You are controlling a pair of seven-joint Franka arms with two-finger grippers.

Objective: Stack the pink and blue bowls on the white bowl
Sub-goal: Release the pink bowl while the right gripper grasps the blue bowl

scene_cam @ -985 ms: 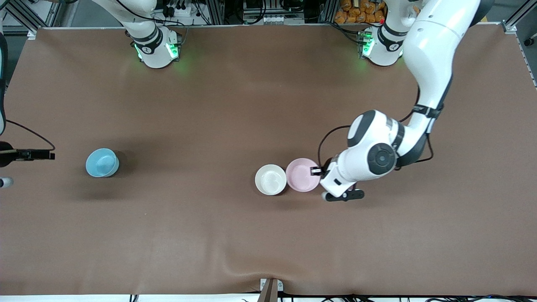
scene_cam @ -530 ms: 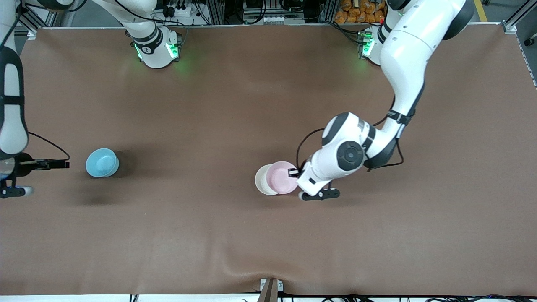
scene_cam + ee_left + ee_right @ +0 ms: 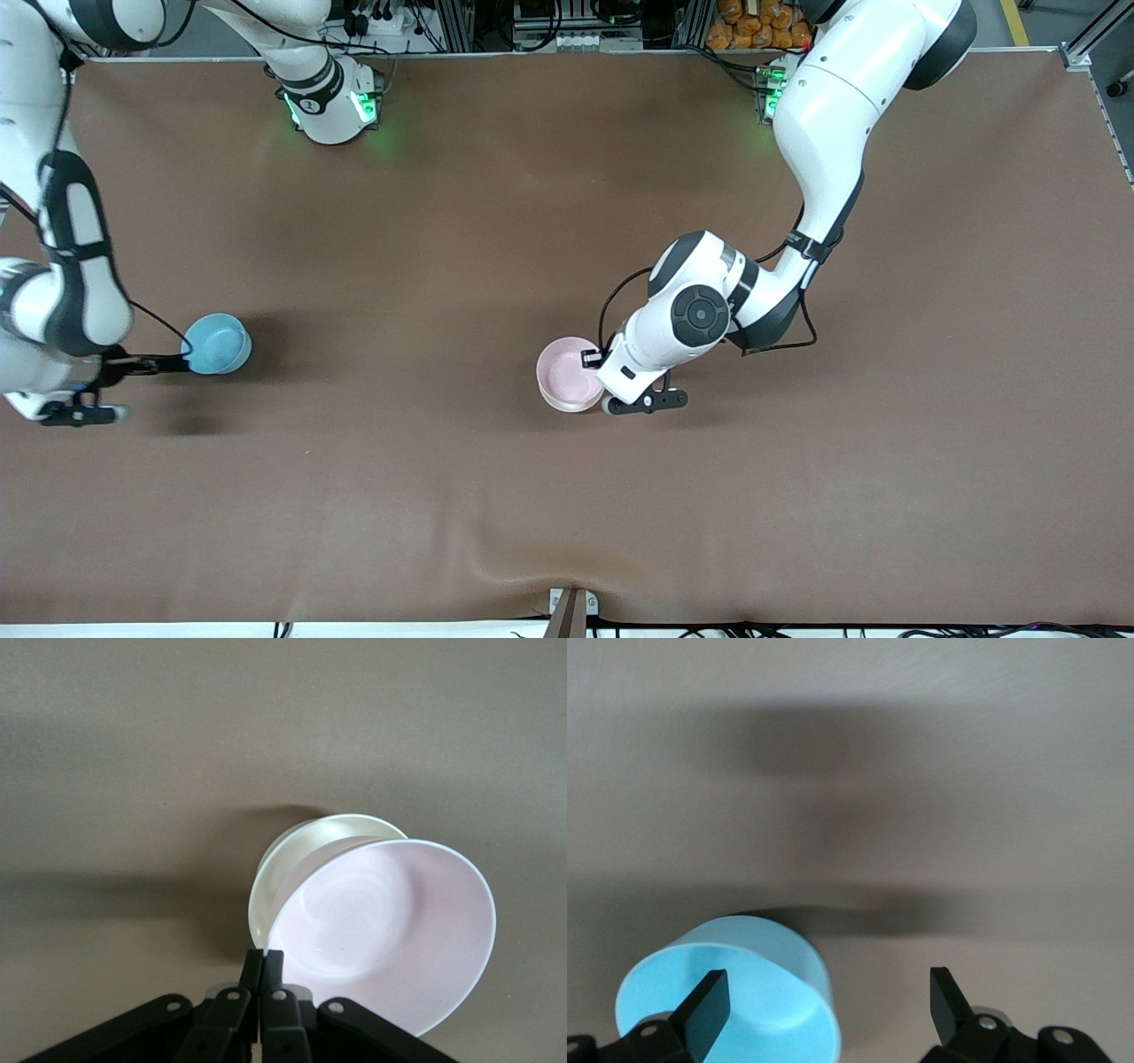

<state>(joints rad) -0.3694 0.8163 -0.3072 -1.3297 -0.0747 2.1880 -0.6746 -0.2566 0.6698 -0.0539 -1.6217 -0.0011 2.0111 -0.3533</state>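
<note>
Over the middle of the table [image 3: 496, 496], the left claw [image 3: 592, 359] pinches the pink bowl's [image 3: 565, 380] rim, tilted over the white bowl [image 3: 282, 870]. The right claw [image 3: 828, 997] hangs spread beside the blue bowl [image 3: 215, 343].

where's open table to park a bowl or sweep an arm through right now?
Bare mat runs wide between the blue bowl and the pink bowl, and all along the edge nearest the front camera. Crowded: left gripper pinches the pink bowl's rim over the white bowl; right gripper, open, straddles the blue bowl's rim at the right arm's end.
</note>
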